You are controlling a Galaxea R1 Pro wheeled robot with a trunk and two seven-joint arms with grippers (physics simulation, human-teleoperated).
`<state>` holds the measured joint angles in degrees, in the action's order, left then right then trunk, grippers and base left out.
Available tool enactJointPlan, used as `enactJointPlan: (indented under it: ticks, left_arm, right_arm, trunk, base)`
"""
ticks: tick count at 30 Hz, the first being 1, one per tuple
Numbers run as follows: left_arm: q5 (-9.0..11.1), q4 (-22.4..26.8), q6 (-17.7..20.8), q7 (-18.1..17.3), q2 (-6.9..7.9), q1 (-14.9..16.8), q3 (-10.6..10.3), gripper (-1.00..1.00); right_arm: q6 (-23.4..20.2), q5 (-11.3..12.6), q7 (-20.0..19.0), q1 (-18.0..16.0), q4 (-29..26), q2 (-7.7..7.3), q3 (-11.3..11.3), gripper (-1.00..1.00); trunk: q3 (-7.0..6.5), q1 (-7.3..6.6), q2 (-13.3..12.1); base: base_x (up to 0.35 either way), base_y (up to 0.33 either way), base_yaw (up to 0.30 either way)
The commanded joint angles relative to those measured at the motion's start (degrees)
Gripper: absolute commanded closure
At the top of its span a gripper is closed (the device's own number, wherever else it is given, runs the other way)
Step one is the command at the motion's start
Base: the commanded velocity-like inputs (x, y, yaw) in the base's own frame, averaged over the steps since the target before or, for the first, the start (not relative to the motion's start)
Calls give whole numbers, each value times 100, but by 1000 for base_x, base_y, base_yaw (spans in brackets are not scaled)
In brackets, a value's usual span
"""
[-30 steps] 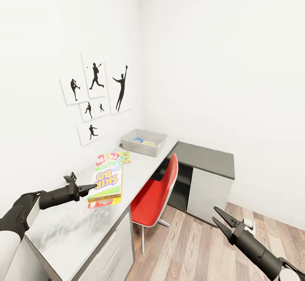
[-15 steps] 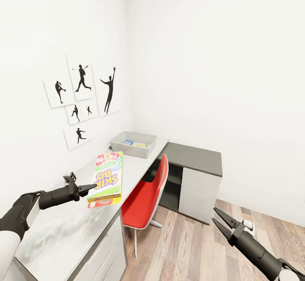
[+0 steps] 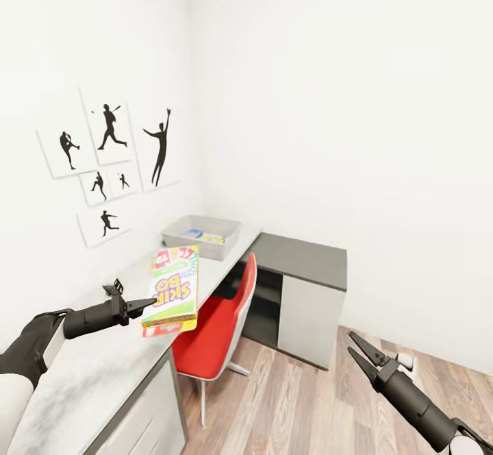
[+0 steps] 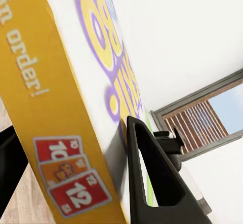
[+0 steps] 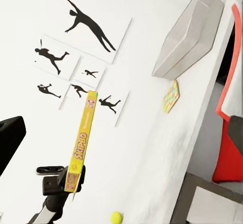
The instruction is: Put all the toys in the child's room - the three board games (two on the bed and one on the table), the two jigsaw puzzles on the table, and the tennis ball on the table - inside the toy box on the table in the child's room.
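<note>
The left gripper [image 3: 147, 303] is pinching the Skip-Bo game box [image 3: 172, 289] by its near end and holding it up above the long table [image 3: 103, 373], out over the front edge. So the step in hand is carrying this game to the toy box [image 3: 200, 236]. The toy box sits at the far end of the table, close to the corner of the room, and a few bright things lie inside it, too small to name for sure. The next move calls for bringing the game box along the table to the far end, lowering it over the rim and letting go inside.

The red chair [image 3: 212, 331] stands at the table's front edge. The right gripper [image 3: 356, 352] hangs over the wood floor with its fingers spread and nothing in it.

The left wrist view shows the grip up close: a dark finger [image 4: 152, 178] presses on the printed top of the game box [image 4: 61, 112]. The right wrist view adds two things on the table: a jigsaw puzzle [image 5: 171, 96] lying flat near the toy box [image 5: 190, 29], and the tennis ball [image 5: 116, 217] nearer the left arm. Both are waiting on the table for their turn
</note>
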<state>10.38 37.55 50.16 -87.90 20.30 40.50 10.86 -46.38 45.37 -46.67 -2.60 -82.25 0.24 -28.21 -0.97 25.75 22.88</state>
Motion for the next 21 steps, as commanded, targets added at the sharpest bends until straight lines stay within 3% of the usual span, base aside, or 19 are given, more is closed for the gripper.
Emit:
enactJointPlan:
  ticks: [1,10,14,21]
  left_arm:
    - [3,2,55,-17,0,2,4,100]
    - [0,3,59,-16,0,2,-4,100]
    - [0,5,56,-11,0,2,-5,100]
    - [0,4,55,-8,0,2,-5,100]
  right_arm:
    - [-21,11,-13,-3,1,3,-8,-100]
    - [-15,4,-62,-3,-85,3,15,-100]
    - [-47,-60,15,-3,-441,-28,289,-100]
    - [-520,-78,1138,-3,-676,-99,241,-100]
  trunk:
    - [2,3,4]
    - [2,3,4]
    - [2,3,4]
    - [2,3,4]
  base:
    - [128,-268,0]
    - [157,-125,0]
    - [211,-6,0]
    - [216,-1,0]
